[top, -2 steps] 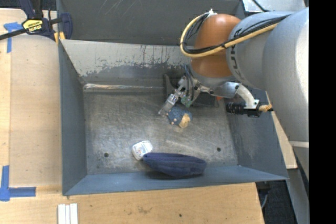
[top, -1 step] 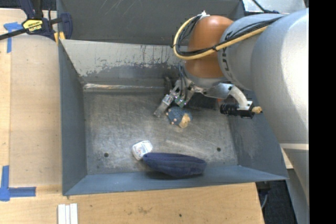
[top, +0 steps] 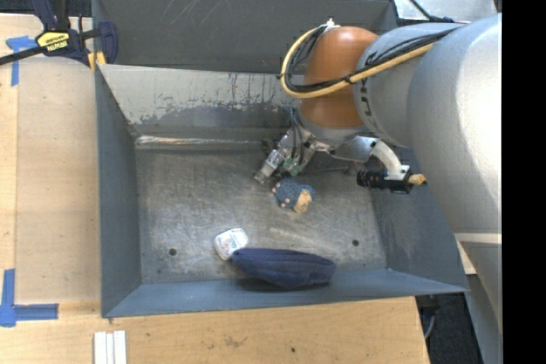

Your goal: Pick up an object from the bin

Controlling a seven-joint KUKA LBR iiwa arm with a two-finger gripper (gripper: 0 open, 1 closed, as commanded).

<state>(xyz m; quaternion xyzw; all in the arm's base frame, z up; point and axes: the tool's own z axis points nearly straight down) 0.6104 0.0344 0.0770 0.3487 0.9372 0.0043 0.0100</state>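
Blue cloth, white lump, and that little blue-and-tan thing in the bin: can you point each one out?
Blue cloth (top: pixel 284 267): camera view, middle of its rumpled top.
White lump (top: pixel 229 243): camera view, its upper face.
Blue-and-tan thing (top: pixel 290 195): camera view, its blue part.

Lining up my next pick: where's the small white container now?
In the camera view, the white container lies low and left of centre on the bin floor, beside the left end of the dark blue bundle.
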